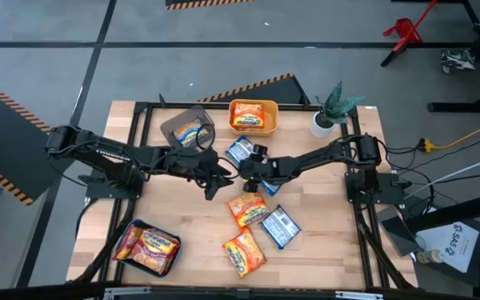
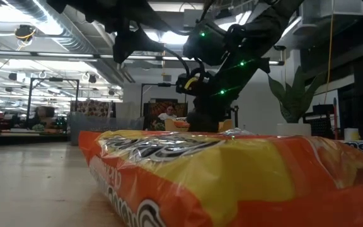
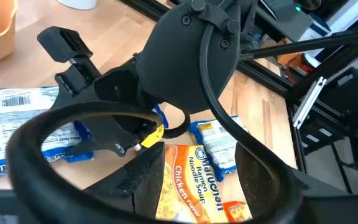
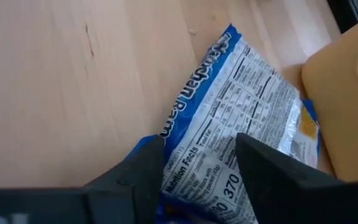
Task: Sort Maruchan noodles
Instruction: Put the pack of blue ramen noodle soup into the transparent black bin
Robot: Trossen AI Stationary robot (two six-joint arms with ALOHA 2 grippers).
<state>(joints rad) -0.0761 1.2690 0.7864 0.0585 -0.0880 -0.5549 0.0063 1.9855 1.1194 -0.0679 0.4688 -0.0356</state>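
Near the tabletop's middle, a blue packet is straddled by the right gripper, fingers apart, for pickup; the left gripper, parted, holds nothing.

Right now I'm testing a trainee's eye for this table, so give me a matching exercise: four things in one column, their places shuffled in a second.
Things
1. grey plastic bin
2. yellow-orange plastic bin
3. black plastic bin
4. blue crinkly noodle packet

Places
A. under the right pincer
B. beside the potted plant
C. alone, in a table corner on the left arm's side
D. between the yellow-orange bin and the left arm

Pairs: 1-D, 2-B, 3-C, 4-A
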